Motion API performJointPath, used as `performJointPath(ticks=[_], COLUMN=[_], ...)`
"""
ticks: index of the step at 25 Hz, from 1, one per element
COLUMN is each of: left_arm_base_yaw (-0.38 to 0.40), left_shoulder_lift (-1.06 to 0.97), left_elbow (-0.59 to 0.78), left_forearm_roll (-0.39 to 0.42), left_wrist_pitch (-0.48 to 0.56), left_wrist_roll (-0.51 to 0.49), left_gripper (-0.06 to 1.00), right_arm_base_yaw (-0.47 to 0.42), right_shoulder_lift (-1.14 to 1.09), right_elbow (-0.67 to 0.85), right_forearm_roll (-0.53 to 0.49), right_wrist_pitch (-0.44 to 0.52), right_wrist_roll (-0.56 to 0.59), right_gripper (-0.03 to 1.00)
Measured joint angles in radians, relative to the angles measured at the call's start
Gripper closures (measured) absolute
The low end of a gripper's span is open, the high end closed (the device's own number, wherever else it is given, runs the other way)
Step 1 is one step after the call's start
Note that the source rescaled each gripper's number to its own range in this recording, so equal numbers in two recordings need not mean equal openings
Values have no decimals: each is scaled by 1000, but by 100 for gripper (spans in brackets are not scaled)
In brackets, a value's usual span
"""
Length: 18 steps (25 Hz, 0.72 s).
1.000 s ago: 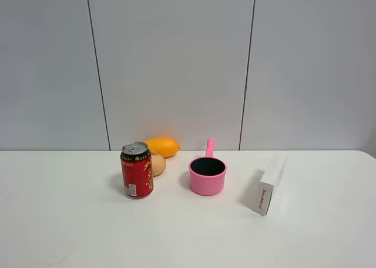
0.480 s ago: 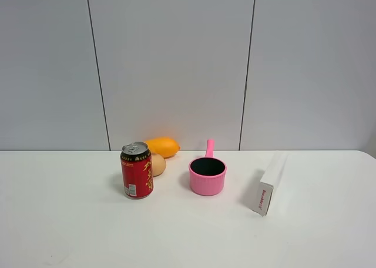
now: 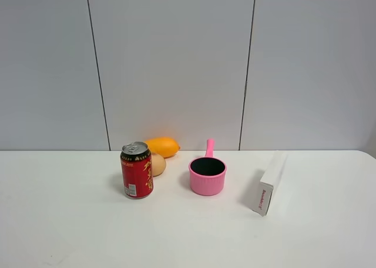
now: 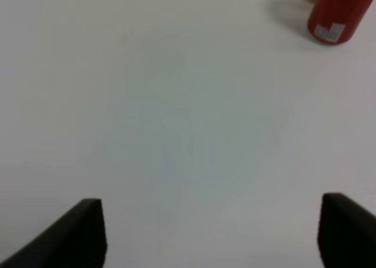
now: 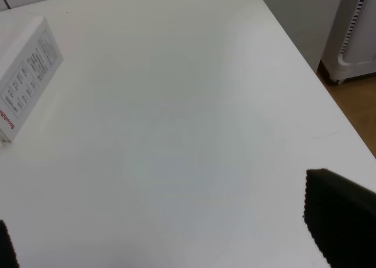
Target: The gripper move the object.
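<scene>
The yellow-orange mango (image 3: 163, 146) lies at the back of the white table (image 3: 70, 221), behind the red can (image 3: 136, 170) and the small tan egg (image 3: 157, 164). No arm or gripper shows in the exterior view. In the left wrist view my left gripper (image 4: 214, 224) is open and empty, its two black fingertips (image 4: 85, 233) wide apart above bare table, with the red can (image 4: 339, 12) far ahead. In the right wrist view my right gripper (image 5: 170, 233) is open and empty over the table near its right edge. The mango is hidden from both wrist views.
A pink saucepan (image 3: 207, 174) stands right of the can. A white box (image 3: 267, 183) lies further right and also shows in the right wrist view (image 5: 26, 74). The table's right edge (image 5: 305, 62) drops to the floor, where a white appliance (image 5: 358, 30) stands.
</scene>
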<state>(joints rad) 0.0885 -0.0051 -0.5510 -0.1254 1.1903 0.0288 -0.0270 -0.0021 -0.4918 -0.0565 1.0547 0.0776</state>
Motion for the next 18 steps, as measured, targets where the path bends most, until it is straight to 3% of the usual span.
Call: performJointPath(ticks=[8,18], left_arm_base_yaw=[0,0], left_shoulder_lift=[-1,-1], left_elbow=[39,46], left_forearm_roll=[36,73], left_wrist_pitch=[-117,-135], left_wrist_roll=[4,-29], left_gripper=[73,73], right_arm_base_yaw=[0,0], right_shoulder_lift=[0,0], right_elbow=[0,0], right_forearm_roll=[0,0], right_wrist_pitch=[0,0], right_wrist_roll=[0,0], right_gripper=[-3,-3])
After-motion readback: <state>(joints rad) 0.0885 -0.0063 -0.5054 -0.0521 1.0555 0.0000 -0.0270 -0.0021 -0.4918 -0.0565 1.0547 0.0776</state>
